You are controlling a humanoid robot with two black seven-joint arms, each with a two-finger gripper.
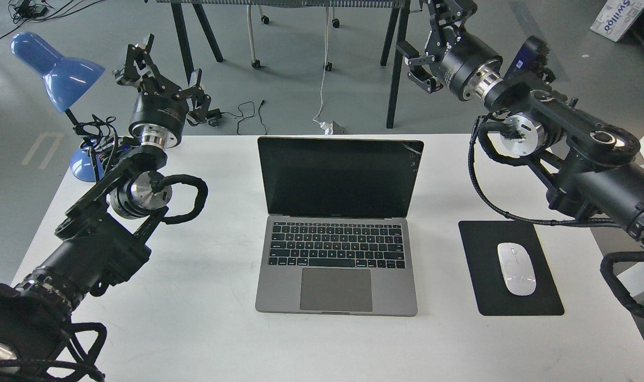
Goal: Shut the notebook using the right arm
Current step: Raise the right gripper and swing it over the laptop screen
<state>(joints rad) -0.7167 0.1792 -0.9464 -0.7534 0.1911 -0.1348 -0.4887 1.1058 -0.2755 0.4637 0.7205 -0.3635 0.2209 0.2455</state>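
The notebook point(337, 228) lay open at the middle of the white table point(210, 329), its black screen upright toward the far edge and its keys and trackpad toward the near side. Nothing touched it. To its right, well apart, a black pad point(481, 249) lay flat with a white mouse point(516, 268) on it.

The right arm point(576, 154) came in from the right and reached up past the table's far right corner. Its gripper point(433, 53) hung over the floor beyond the far edge, right of the screen and clear of it. Its dark fingers were spread open and partly cut off by the top of the view.

The left gripper point(165, 66) was raised near the far left corner, its fingers point(139, 53) spread wide and holding nothing. Just left of it stood a blue lamp point(57, 69), with its base at the table's left edge.
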